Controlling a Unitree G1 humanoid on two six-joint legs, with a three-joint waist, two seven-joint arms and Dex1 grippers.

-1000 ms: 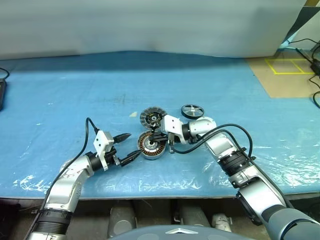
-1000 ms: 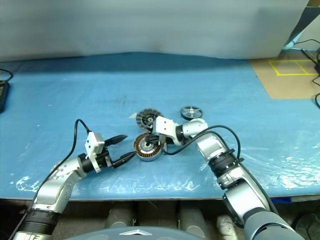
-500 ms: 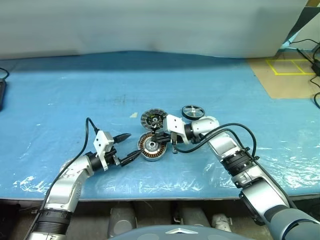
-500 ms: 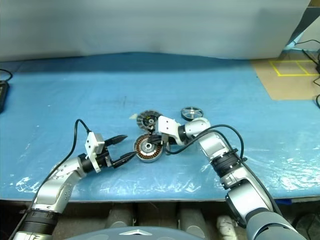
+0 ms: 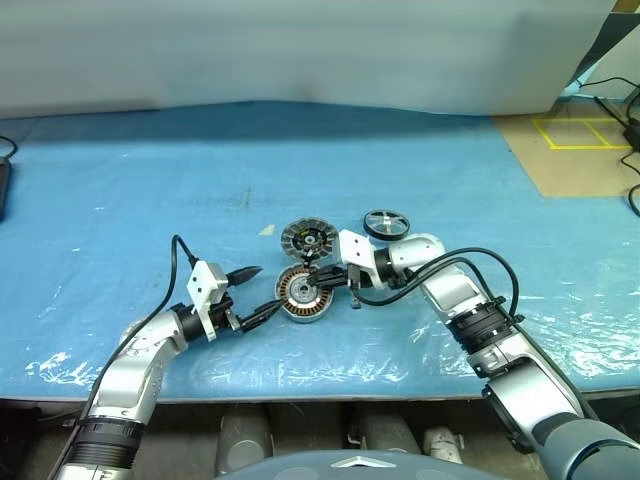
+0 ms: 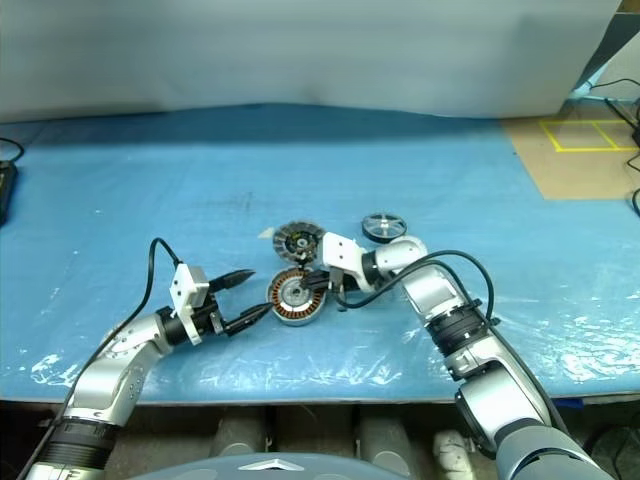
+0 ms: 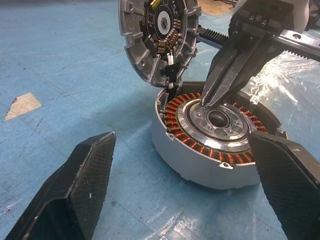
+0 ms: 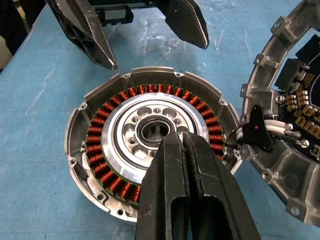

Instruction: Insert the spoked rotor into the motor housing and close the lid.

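Right jaws pressed together over motor housing (image 8: 150,145), lid (image 7: 159,35) tilted

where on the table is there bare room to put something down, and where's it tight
Bare blue table runs wide on the robot's left of the lid, and behind it toward the back edge. Right of the spoked rotor is free too. It is crowded mid-table: the motor housing, lid and rotor cluster, with the shut right gripper over the housing and the open left gripper beside it.
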